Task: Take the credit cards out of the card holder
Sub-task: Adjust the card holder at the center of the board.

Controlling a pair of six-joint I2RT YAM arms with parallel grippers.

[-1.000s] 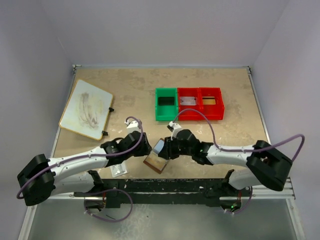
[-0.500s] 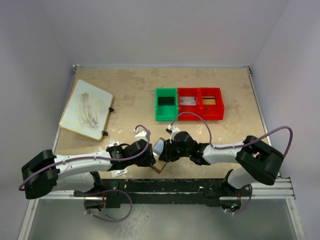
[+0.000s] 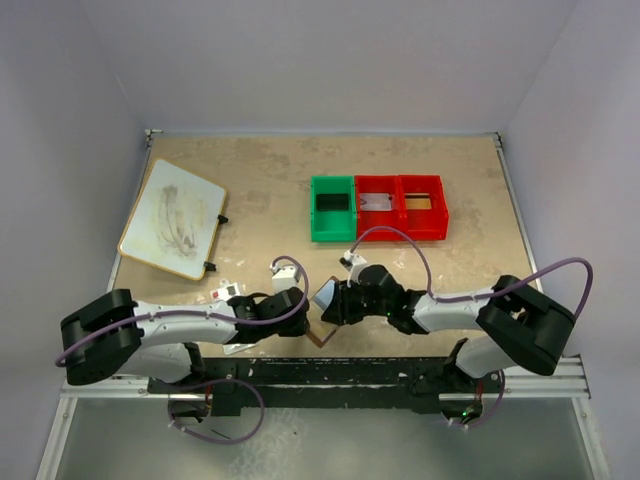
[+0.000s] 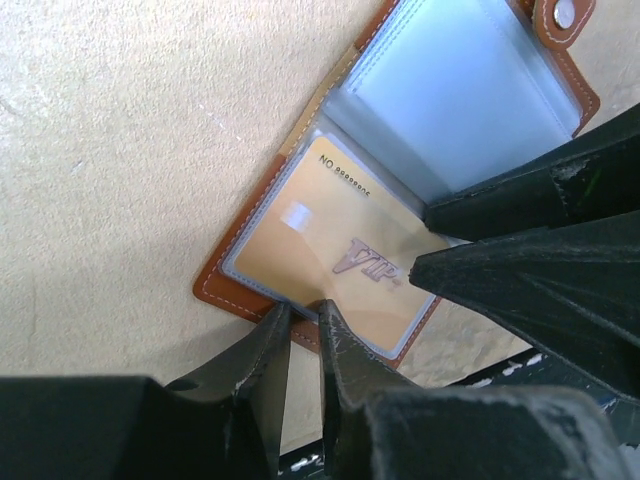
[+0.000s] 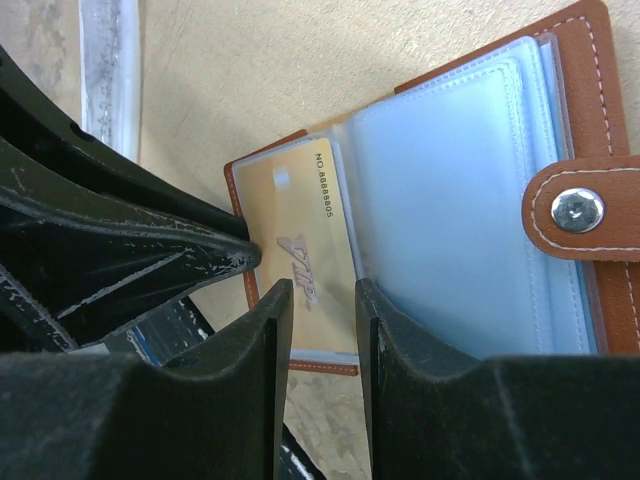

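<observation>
The card holder (image 4: pixel 228 288) is a brown leather wallet lying open near the table's front edge, mostly hidden between the grippers in the top view (image 3: pixel 320 337). Its bluish clear pockets (image 5: pixel 450 190) and snap tab (image 5: pixel 578 212) show. A golden credit card (image 4: pixel 320 240) marked VIP sits inside a clear pocket (image 5: pixel 290 205). My left gripper (image 4: pixel 300 312) is open by a narrow gap, its tips at the holder's near edge by that pocket. My right gripper (image 5: pixel 318 290) is open, its fingers over the golden card's pocket and the fold. Both grippers meet over the holder (image 3: pixel 315 312).
A green bin (image 3: pixel 332 207) and two red bins (image 3: pixel 400 207) stand behind; the middle one holds a silvery grey card (image 3: pixel 375 203), the right one a tan piece (image 3: pixel 420 203). A framed white board (image 3: pixel 172 218) lies far left. A white packet with a red mark (image 3: pixel 222 294) is beside the left arm.
My left gripper has moved right to the holder's edge and narrowed its jaws. The holder has dropped lower between the grippers. The right gripper shifted slightly.
</observation>
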